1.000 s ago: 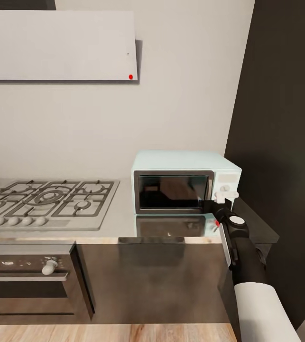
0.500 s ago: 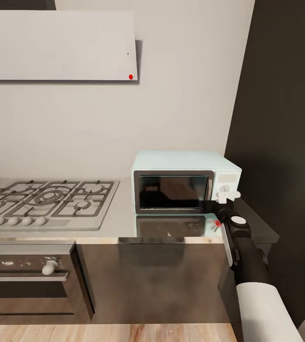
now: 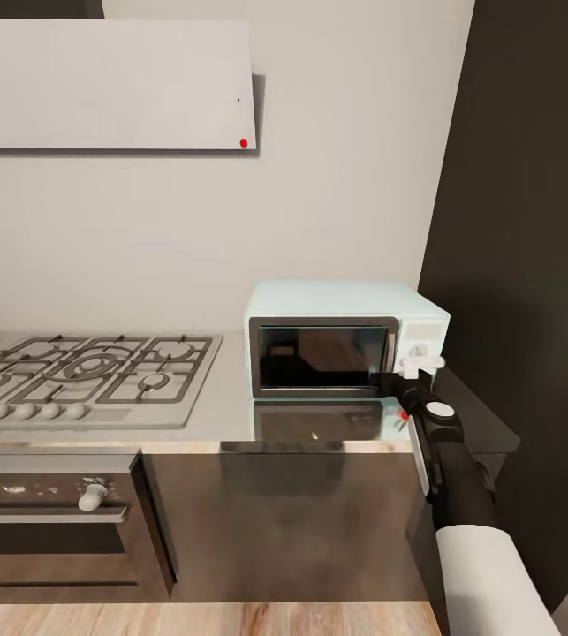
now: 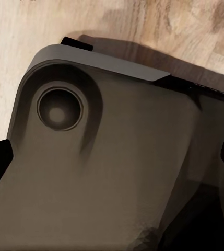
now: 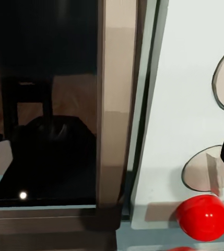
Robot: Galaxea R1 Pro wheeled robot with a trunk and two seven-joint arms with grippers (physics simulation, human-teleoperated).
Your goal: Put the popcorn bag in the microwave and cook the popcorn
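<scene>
The right claw (image 3: 398, 385) is up against the front of the microwave (image 3: 337, 340), at the lower right corner of its dark glass door, spread across the door's right edge and the white control panel (image 3: 422, 346). Its fingers are spread; from the head view they are a dark lump against the frame. The right wrist view looks almost straight at the door frame (image 5: 112, 104), with the red round light (image 5: 201, 217) and a pale knob (image 5: 208, 175) just to the right.

The panel's lower knob and light lie in front of the claw, between its fingers, so any reach for them is a small shift, and the right arm is plainly the nearer one. The left claw (image 4: 112, 157) hangs low over the robot's own dark base (image 4: 117, 172) and the wood floor (image 4: 143, 21); its fingers are apart.

The door looks shut. I cannot make out the popcorn bag; the glass reflects too much to say whether it is inside. The countertop (image 3: 222, 397) to the left carries the gas hob (image 3: 85, 375).
</scene>
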